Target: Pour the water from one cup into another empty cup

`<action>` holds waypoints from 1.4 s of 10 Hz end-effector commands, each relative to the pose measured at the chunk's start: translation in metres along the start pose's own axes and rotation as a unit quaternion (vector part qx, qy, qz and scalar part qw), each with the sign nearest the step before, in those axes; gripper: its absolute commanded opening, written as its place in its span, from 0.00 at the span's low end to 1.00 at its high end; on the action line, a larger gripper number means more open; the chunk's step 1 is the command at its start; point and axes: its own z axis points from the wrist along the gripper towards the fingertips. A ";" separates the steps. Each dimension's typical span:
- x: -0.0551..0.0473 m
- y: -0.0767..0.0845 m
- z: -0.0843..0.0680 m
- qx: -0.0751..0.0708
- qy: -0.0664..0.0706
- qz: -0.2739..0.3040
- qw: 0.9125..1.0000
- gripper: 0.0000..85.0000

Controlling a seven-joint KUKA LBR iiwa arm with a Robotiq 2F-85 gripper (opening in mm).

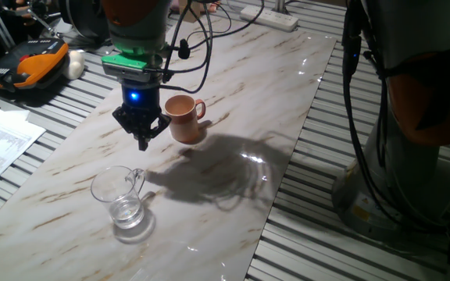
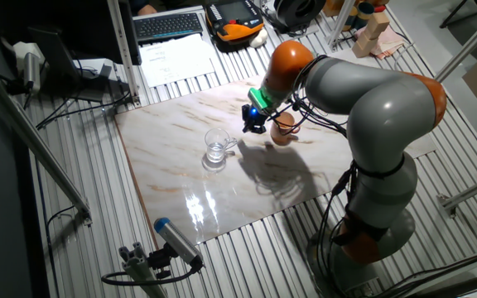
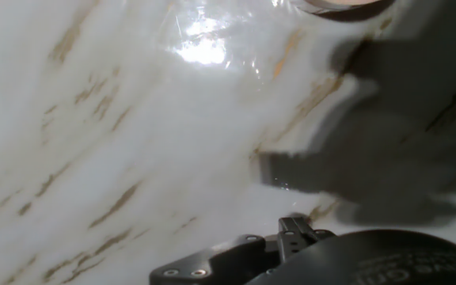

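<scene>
Robotics lab, aluminium-slat bench, keyboard, cables

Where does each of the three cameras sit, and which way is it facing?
One fixed view: low at the table's edge, looking across the marble top at the glass mug and brown mug; the gripper and wrist show.
The other fixed view: high, on another side, looking down; the whole arm shows.
Hand view: on the hand, facing the marble; only dark gripper parts show, fingertips included.
Both fixed views share both mugs and the gripper.
</scene>
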 end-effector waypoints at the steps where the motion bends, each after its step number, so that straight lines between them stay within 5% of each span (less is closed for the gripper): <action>1: 0.000 0.001 0.001 -0.009 0.003 0.006 1.000 0.00; 7: 0.005 0.002 0.012 -0.038 0.006 0.028 0.999 0.00; 10: 0.007 0.002 0.012 -0.032 -0.003 0.030 0.999 0.00; 11: 0.007 0.002 0.013 -0.028 -0.008 0.031 0.999 0.20; 14: 0.008 0.002 0.015 -0.024 -0.014 0.033 0.999 0.20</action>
